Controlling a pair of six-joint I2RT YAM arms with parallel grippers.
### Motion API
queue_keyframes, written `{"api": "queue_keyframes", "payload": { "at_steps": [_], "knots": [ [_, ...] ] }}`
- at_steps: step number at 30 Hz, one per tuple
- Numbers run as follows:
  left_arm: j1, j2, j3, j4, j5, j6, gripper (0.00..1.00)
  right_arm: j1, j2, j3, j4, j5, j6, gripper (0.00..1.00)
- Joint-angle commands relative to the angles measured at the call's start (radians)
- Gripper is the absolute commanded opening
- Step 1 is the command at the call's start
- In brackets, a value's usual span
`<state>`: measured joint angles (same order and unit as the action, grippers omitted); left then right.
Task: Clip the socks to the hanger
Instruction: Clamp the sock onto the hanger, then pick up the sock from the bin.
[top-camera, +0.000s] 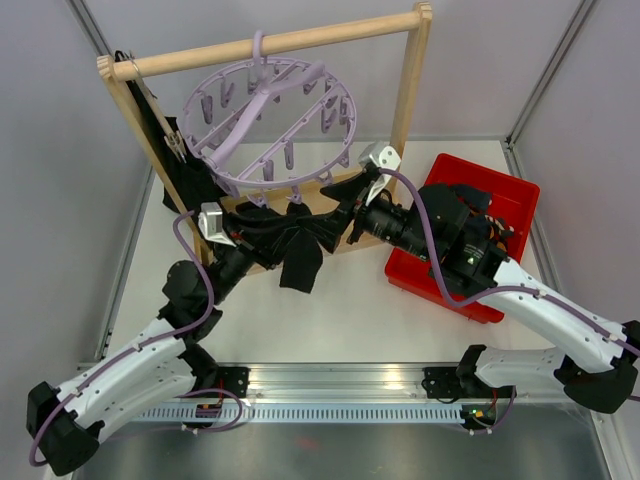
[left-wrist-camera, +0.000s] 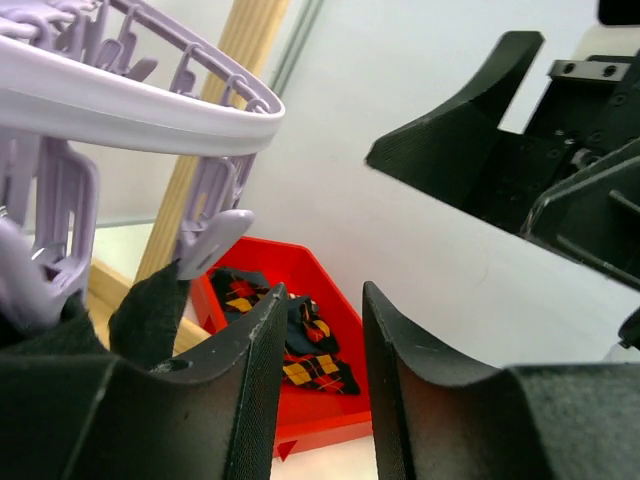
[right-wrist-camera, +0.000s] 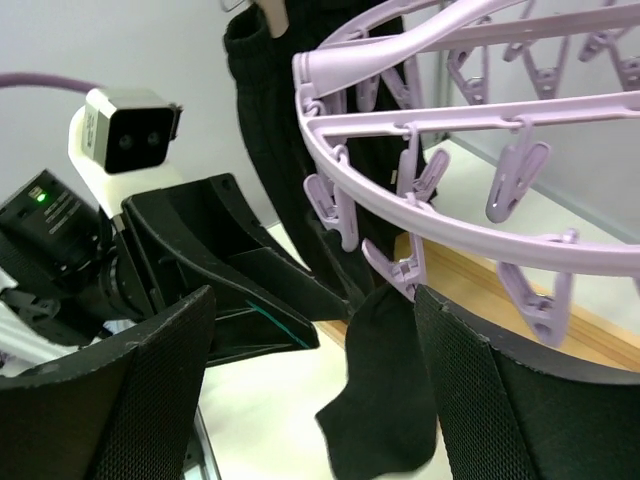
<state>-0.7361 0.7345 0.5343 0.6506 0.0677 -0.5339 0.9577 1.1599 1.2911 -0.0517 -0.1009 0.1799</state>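
Smooth, slightly glossy pale-lilac plastic hanger (right-wrist-camera: 480, 110) on a bare matt wooden rail frame (top-camera: 280, 42). At its six o'clock, a soft matt black cloth sock (right-wrist-camera: 385, 400). Glossy red plastic bin (left-wrist-camera: 320, 410) at three o'clock, cloth argyle socks (left-wrist-camera: 300, 350) inside. Matt white surface (top-camera: 340, 320).

A wooden frame (top-camera: 270, 42) stands at the back of the white table (top-camera: 350, 312) — a round rod on two uprights. A red tray (top-camera: 512, 186) lies on the right, and a metal rail (top-camera: 340, 380) runs along the near edge.
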Motion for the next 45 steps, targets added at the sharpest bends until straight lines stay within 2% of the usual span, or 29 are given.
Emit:
{"api": "queue_keyframes", "payload": {
  "at_steps": [1,9,10,13,17,19,22,25,27,31,34,37,41,45],
  "knots": [
    [0.003,-0.047,-0.005,-0.089,-0.1,0.018,0.42,0.004,-0.025,0.069,-0.062,0.095,0.023,0.86],
    [0.003,-0.159,0.023,-0.233,-0.166,0.046,0.43,0.003,-0.008,0.125,-0.195,0.346,0.058,0.89],
    [0.003,-0.165,0.032,-0.274,-0.172,0.048,0.43,0.004,-0.003,0.132,-0.214,0.436,0.062,0.9],
    [0.003,-0.181,0.078,-0.35,-0.184,0.06,0.45,0.003,0.004,0.142,-0.26,0.579,0.073,0.94],
    [0.003,-0.162,0.166,-0.451,-0.175,0.069,0.45,-0.046,0.029,0.174,-0.335,0.658,0.115,0.96],
    [0.003,-0.138,0.212,-0.497,-0.16,0.071,0.45,-0.114,0.038,0.175,-0.39,0.664,0.157,0.96],
    [0.003,-0.113,0.254,-0.575,-0.149,0.075,0.45,-0.212,0.046,0.137,-0.422,0.59,0.2,0.96],
    [0.003,-0.095,0.302,-0.632,-0.141,0.081,0.45,-0.38,0.044,0.077,-0.432,0.549,0.237,0.95],
    [0.003,-0.078,0.32,-0.678,-0.122,0.087,0.45,-0.454,0.047,0.018,-0.422,0.488,0.263,0.95],
    [0.001,-0.041,0.375,-0.739,-0.095,0.109,0.45,-0.679,0.066,-0.119,-0.369,0.359,0.308,0.92],
    [0.001,-0.006,0.407,-0.782,-0.072,0.127,0.45,-0.77,0.108,-0.226,-0.315,0.336,0.336,0.9],
    [0.001,0.02,0.42,-0.809,-0.011,0.129,0.45,-0.823,0.156,-0.308,-0.275,0.331,0.348,0.86],
    [0.001,0.02,0.411,-0.815,0.029,0.132,0.45,-0.827,0.173,-0.406,-0.235,0.343,0.343,0.83],
    [0.001,0.019,0.397,-0.825,0.044,0.143,0.46,-0.827,0.181,-0.437,-0.215,0.388,0.329,0.82]
  ]
}}
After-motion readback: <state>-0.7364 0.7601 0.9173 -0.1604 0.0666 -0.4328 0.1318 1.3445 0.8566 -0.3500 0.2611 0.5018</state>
